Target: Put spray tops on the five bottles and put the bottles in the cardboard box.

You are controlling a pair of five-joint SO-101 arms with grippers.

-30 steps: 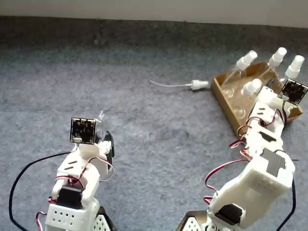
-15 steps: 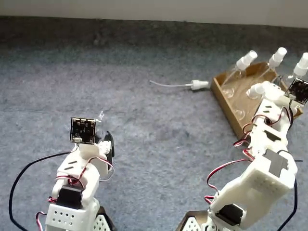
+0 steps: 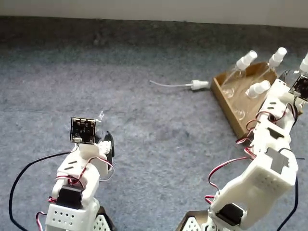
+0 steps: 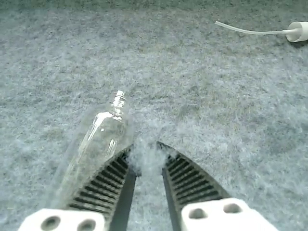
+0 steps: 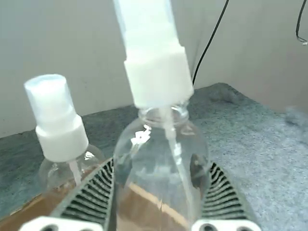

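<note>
**Brown open-topped cardboard box** (image 3: pixel 225 96): rests on the grey carpet (image 3: pixel 144 144) at the right side.

**Three clear plastic bottles with white spray tops, in the box:**
- far-left bottle (image 3: pixel 245 61), leaning
- far-middle bottle (image 3: pixel 277 57), leaning
- nearer bottle (image 3: pixel 258 89), tilted

**Fourth capped clear bottle** (image 5: pixel 161 144): upright at the box's far right edge, clamped between the ribbed fingers of the right gripper (image 5: pixel 162 166).

**Fifth clear bottle** (image 4: pixel 98 137): uncapped, with its threaded neck bare, lying on the carpet at the left, well apart from the box.

**Loose white spray top** (image 3: pixel 199 85): lies on its side just left of the box, its thin dip tube trailing leftward.

No text, label, number or sign is readable on anything.
</note>
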